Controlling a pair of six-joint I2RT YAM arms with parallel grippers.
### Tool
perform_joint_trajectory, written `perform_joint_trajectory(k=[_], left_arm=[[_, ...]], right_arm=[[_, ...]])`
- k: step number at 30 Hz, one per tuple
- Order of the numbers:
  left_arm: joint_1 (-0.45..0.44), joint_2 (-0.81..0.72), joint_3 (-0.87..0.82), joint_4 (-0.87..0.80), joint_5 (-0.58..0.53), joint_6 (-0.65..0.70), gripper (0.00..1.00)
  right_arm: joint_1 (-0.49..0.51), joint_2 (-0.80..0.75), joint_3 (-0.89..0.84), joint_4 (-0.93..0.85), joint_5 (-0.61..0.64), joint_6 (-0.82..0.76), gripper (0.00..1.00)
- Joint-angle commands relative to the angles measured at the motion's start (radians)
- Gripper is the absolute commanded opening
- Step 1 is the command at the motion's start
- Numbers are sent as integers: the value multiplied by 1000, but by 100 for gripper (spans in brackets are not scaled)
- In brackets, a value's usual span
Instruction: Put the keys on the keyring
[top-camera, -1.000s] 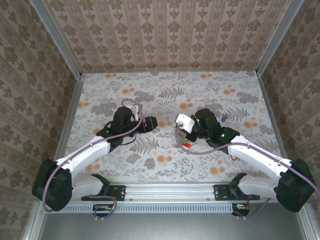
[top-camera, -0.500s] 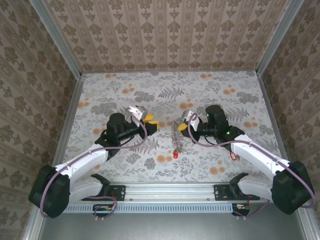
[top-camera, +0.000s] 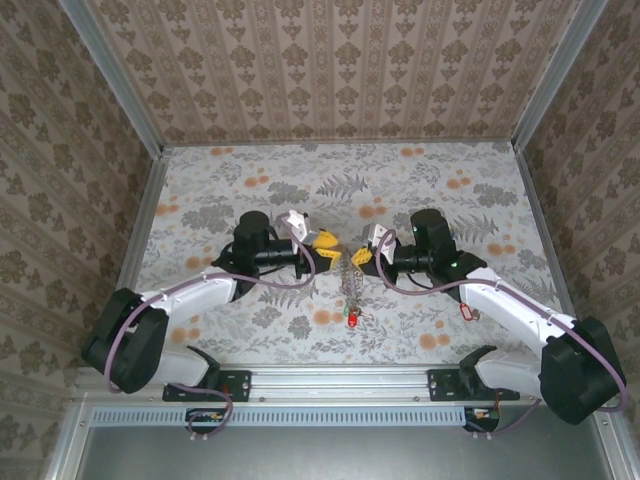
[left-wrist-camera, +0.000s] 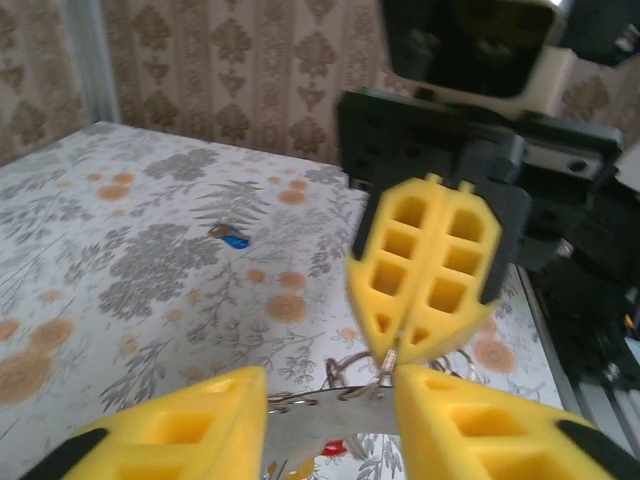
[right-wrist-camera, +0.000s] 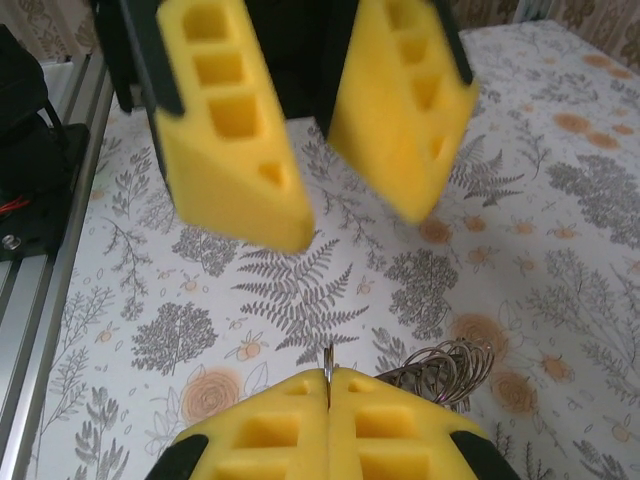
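The keyring (top-camera: 352, 284) hangs as a silvery chain-like loop from my right gripper (top-camera: 361, 255), which is shut on its top edge. A thin metal rim shows between the right gripper's (right-wrist-camera: 328, 400) closed pads, and the keyring's coils (right-wrist-camera: 441, 369) sit just beside them. A red-tagged key (top-camera: 353, 319) dangles at the ring's lower end. My left gripper (top-camera: 325, 242) faces the right one from the left, very close. In the left wrist view its jaws (left-wrist-camera: 330, 420) stand apart around a silvery strip of the keyring (left-wrist-camera: 345, 415). A blue-tagged key (left-wrist-camera: 235, 240) lies on the table.
The flower-patterned table (top-camera: 420, 185) is walled by wallpapered panels on three sides. A small red tag (top-camera: 466, 310) lies beside the right forearm. A metal rail (top-camera: 340, 382) with both arm bases runs along the near edge.
The left gripper has moved right, up to the right gripper, and its jaws have narrowed. The right gripper has turned and still holds the keyring, which hangs with the red key below.
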Motion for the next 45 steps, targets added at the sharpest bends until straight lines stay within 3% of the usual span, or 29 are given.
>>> perform_joint_trajectory(k=[1,7,9,17,33,45], left_arm=[[-13,30,11,47,84,38,35],[-53,29,-47,137,-27,11,34],[-56,38,-42,121,-20,13,33],[-58,52,-57,87,38,65,38],[-67,165,-53,193,44,55,44],[-76,235,-29,282,62,8,37]], right_arm=[[-5,-10,-21,112,2,64,0],[-2,-22,-111,220,-19,206,0],[-1,-50,-161,284,-10,198,0],[-4,-56,-147,226,5,143,0],[-5,-29,-124,204,-22,138,0],[-5,-16,-117,205,-38,129,0]])
